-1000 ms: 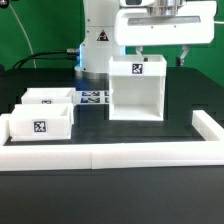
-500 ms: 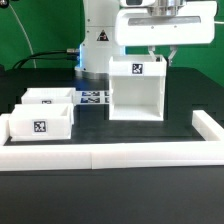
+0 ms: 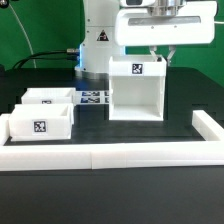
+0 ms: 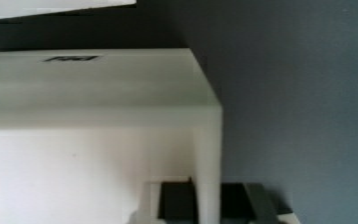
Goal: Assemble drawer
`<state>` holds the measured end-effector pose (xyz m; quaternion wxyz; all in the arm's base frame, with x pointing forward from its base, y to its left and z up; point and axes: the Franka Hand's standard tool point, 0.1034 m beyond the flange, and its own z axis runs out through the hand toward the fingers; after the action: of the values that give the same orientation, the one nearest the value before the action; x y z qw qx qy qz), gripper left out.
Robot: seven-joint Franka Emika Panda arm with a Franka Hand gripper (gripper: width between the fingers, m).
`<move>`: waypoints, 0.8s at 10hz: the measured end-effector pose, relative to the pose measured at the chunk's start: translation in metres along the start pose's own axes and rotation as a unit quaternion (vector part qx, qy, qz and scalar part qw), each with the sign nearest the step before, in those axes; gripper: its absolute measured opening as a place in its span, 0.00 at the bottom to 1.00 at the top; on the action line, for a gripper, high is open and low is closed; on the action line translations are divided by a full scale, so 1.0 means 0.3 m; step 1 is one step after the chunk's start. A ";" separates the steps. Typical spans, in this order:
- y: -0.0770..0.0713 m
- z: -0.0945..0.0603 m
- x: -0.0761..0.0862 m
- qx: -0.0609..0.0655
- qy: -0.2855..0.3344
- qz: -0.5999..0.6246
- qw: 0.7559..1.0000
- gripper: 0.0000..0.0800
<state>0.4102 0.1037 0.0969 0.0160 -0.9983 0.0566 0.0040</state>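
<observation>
The tall white box shell (image 3: 135, 92) stands upright in the middle of the table, open side toward the camera, with a tag on its top front. My gripper (image 3: 160, 56) is at the shell's top corner on the exterior view's right, its fingers closed on that side wall from above. In the wrist view the shell (image 4: 87, 110) fills most of the picture and its thin wall runs between my gripper's (image 4: 208, 197) two dark fingers. Two small open-top trays (image 3: 48, 100) (image 3: 38, 125) stand apart on the exterior view's left.
The long low white border wall (image 3: 110, 156) runs along the front and up the exterior view's right side (image 3: 208, 128). The marker board (image 3: 95, 98) lies flat behind the trays. The robot base (image 3: 98, 40) stands at the back.
The fingers, spread wide a second ago, have closed on the shell's side wall. Since half a second ago only the fingers have moved.
</observation>
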 end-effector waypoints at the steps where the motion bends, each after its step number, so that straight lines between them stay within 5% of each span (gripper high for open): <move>1: 0.001 0.001 0.003 0.000 -0.001 -0.003 1.000 0.05; 8: -0.030 -0.004 0.320 0.015 0.030 -0.052 0.998 0.05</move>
<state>0.5066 0.1019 0.0975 0.0299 -0.9992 0.0048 -0.0275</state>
